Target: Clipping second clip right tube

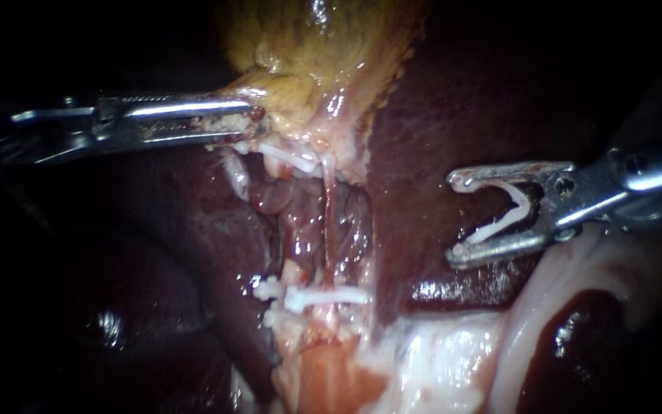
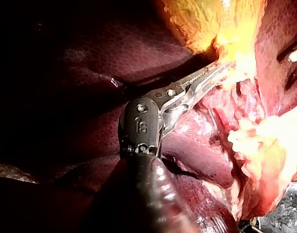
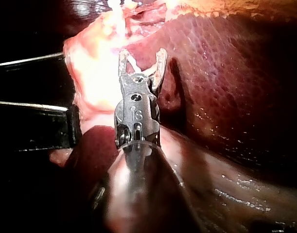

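Now right instrument's hand (image 1: 457,218) grips a white V-shaped clip (image 1: 499,227); left hand (image 1: 254,120) pinches glistening yellow gallbladder (image 1: 308,69).

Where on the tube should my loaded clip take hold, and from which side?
Probably the bare stretch of the tube above the placed clip, coming from where the right instrument waits: it runs upright there, so the open clip can straddle it crosswise.
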`<state>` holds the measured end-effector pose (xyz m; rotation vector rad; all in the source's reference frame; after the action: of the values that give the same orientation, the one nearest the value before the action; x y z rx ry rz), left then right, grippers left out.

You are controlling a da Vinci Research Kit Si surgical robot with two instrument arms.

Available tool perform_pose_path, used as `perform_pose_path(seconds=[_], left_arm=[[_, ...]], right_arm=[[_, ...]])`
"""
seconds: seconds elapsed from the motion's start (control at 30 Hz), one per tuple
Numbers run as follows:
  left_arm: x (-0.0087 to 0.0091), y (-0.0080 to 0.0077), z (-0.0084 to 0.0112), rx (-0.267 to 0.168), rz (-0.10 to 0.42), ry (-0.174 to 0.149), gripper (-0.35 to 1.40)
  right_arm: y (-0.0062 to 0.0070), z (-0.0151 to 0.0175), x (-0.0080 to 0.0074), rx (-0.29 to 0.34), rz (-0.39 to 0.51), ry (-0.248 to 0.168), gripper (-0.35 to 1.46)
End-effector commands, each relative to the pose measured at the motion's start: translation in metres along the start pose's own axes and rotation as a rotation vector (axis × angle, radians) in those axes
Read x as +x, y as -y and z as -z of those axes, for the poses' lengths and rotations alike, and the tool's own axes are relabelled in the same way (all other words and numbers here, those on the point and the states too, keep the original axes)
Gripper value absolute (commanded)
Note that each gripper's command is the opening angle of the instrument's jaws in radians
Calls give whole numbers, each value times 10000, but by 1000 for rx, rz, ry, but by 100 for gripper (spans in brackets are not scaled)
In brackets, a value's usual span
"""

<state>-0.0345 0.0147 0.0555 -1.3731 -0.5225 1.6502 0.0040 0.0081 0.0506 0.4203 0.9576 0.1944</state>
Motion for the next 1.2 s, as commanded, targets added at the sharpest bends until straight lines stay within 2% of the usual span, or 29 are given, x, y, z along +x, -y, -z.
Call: perform_pose_path(seconds=[0.03, 0.17, 0.3, 0.43, 0.53, 0.63, 0.73, 0.93, 1.07, 1.2], left_arm=[[0, 0, 1, 0, 0, 0, -35], [5, -2, 8, -5, 3, 2, -35], [23, -7, 29, -11, 13, 10, -35], [49, -13, 57, -7, 30, -22, -35], [59, -15, 69, -4, 25, -34, -35], [59, -15, 72, -2, 25, -34, -35], [56, -15, 70, 0, 23, -35, -35], [55, -16, 69, 2, 22, -36, -35], [53, -19, 68, 4, 22, -37, -35], [52, -22, 66, 6, 21, -38, -35]], right_arm=[[0, 0, 0, 0, 0, 0, 50], [0, 0, 0, 0, 0, 0, 50], [0, 0, 0, 0, 0, 0, 50], [0, 0, 0, 3, 0, 0, 50], [0, 0, 0, 3, 0, 0, 50], [-1, 0, 0, 2, -1, -3, 50], [-2, -1, 3, 10, -6, -24, 50], [-5, -16, 12, 14, -7, -38, 50], [-7, -32, 18, 15, -58, -49, 50], [-8, -52, 24, 34, -121, -79, 50]])
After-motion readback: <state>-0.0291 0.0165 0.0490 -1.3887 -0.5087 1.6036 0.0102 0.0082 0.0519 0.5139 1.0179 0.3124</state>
